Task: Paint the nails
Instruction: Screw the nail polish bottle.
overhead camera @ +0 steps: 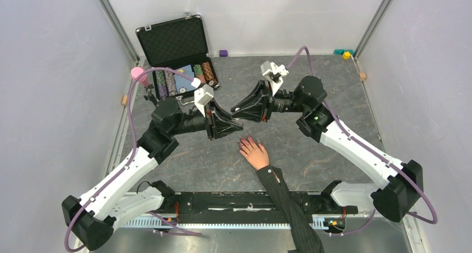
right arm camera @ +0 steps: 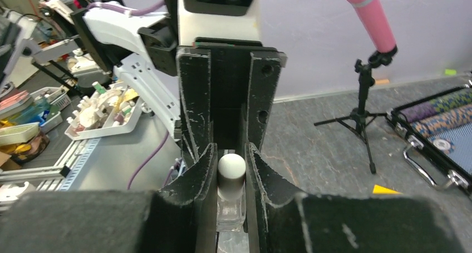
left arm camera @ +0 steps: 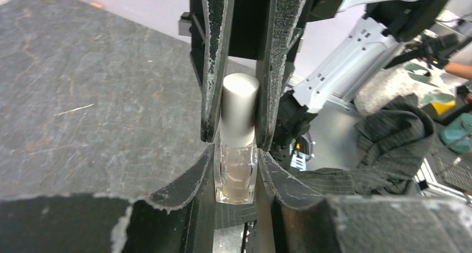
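Note:
A pale hand in a dark pinstriped sleeve lies flat on the slate table, its reddish-pink nails pointing towards the arms. Just beyond the nails the two grippers meet tip to tip. My left gripper is shut on the glass body of a small clear bottle. My right gripper comes from the opposite side, and its fingers press both sides of the bottle's white cap. From the top view the bottle is partly hidden between the left gripper and right gripper.
An open black case of poker chips stands at the back left, with a pink microphone on a small tripod beside it. Small coloured blocks lie at the back wall. The sleeve lies far below the left gripper.

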Robot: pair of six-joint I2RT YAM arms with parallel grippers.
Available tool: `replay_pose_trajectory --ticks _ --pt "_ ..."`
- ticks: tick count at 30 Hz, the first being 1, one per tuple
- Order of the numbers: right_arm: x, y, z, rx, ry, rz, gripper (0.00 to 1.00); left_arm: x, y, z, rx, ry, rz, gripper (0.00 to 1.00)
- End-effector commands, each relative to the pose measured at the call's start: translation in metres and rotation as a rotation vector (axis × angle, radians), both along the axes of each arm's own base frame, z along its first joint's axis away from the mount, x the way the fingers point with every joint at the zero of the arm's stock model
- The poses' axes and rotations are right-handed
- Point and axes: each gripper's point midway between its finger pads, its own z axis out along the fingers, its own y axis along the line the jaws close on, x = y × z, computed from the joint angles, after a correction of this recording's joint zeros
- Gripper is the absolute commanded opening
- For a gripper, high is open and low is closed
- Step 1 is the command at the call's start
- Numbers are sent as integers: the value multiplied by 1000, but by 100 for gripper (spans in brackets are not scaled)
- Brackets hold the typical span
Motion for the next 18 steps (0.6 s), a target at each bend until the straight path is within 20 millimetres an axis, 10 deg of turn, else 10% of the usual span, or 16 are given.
replay_pose_trajectory --ticks 1,18 --pt "4 7 -20 -114 43 -13 0 41 20 22 -16 -103 268 2" --pt "57 30 -115 -447 384 -390 0 105 59 -26 133 28 687 2"
